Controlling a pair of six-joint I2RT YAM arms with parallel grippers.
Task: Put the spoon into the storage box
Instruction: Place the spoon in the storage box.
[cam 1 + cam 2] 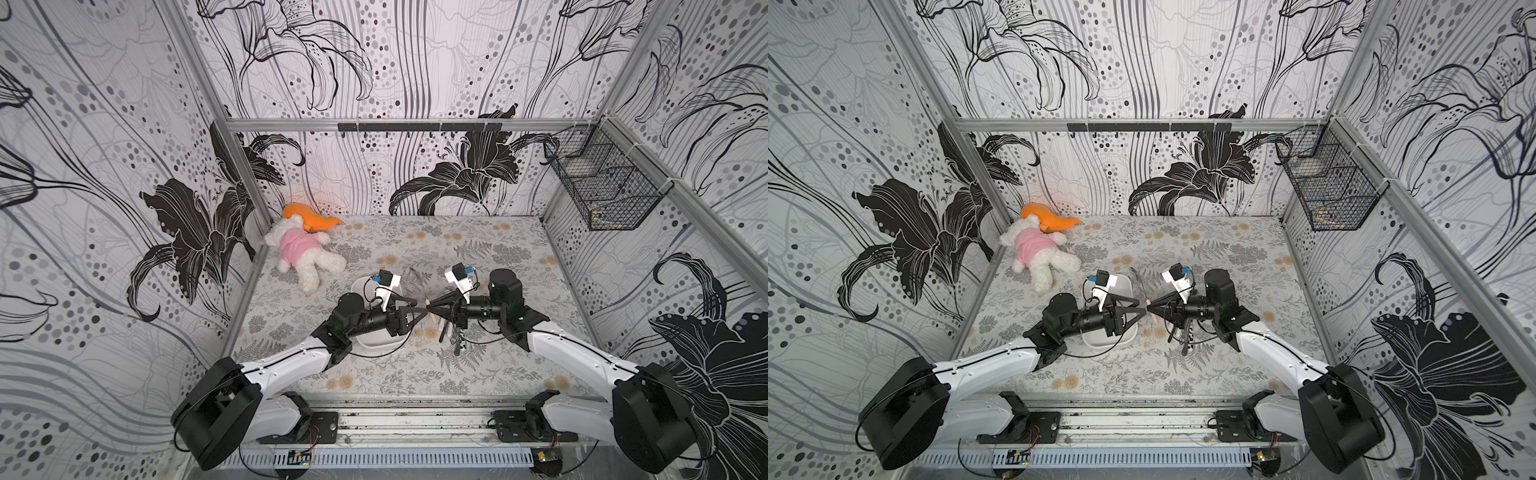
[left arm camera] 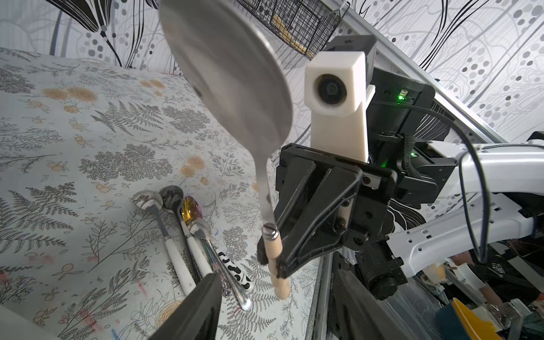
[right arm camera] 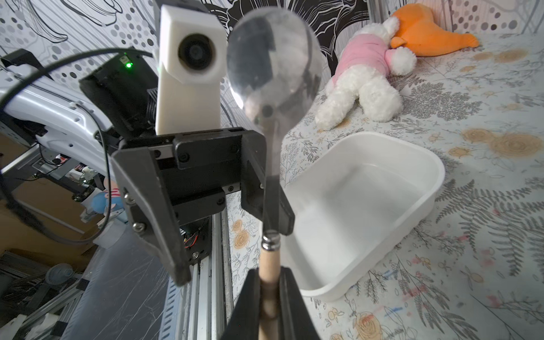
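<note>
The right gripper (image 2: 272,265) pinched the wooden-handled spoon (image 3: 273,67) by its handle, bowl up, just outside the white storage box (image 3: 438,173) rim. The left gripper (image 3: 232,254) faced it, jaws spread either side of the spoon's neck.

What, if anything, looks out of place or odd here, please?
Nothing is spilled or damaged. Only oddity: the spoon stands roughly upright in mid-air, right gripper shut on its wooden handle, left gripper open around its neck.
</note>
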